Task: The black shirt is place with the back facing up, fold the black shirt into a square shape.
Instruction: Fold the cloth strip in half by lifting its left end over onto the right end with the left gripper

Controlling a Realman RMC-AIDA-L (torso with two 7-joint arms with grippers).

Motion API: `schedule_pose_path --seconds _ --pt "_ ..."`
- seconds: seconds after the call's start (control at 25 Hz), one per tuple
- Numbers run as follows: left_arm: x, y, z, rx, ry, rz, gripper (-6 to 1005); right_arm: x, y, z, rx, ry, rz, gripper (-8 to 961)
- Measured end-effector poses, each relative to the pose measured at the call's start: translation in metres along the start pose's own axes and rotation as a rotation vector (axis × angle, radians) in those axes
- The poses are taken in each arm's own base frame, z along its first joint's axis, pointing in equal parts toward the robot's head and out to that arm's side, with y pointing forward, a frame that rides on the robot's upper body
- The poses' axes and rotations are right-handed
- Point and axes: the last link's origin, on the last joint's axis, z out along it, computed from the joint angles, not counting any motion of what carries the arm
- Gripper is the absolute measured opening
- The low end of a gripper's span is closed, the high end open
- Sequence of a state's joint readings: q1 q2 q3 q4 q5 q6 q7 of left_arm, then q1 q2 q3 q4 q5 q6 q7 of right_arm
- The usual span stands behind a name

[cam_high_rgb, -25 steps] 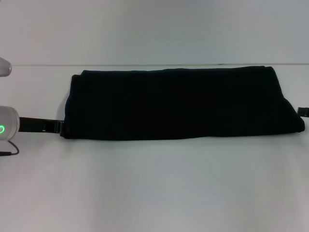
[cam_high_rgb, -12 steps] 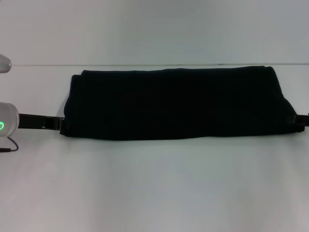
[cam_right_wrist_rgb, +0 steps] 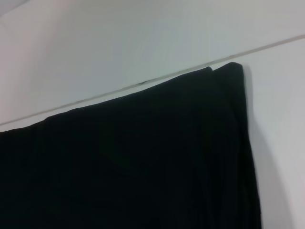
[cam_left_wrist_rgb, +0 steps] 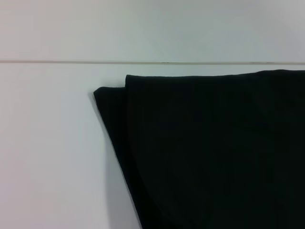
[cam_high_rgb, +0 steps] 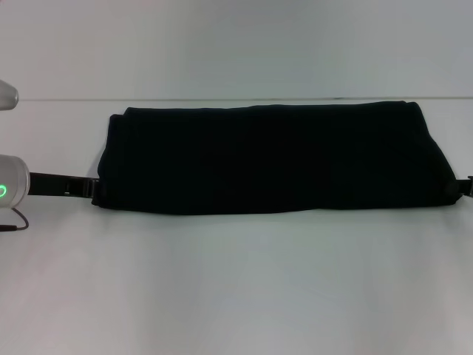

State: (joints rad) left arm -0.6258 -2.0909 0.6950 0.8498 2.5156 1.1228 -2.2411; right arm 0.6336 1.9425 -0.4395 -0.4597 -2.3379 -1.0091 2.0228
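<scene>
Since a second ago: right gripper closed in to black shirt right end; left gripper unmoved at left end. Shirt: long folded band on white table, long axis left-right. Jaw state of both: cannot tell.

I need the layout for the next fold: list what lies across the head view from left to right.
left gripper at the shirt's left end → black shirt, folded into a long band on the white table → right gripper at the shirt's right end.
</scene>
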Motion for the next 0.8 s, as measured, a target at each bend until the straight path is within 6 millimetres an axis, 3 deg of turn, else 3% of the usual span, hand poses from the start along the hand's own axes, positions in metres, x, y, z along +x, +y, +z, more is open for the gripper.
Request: schedule_pose_path --seconds 0.12,0.36,0.8 --pt "0.000 0.000 0.000 0.000 0.000 0.000 2 0.001 -0.002 -0.002 0.003 -0.004 0.005 92" --pt "0.000 -0.001 -0.001 0.002 0.002 0.003 4 0.003 -0.008 -0.007 0.014 -0.007 0.012 16" --pt "0.000 -0.014 -0.009 0.039 0.007 0.000 9 0.011 -0.014 -0.014 -0.002 -0.009 0.028 16"
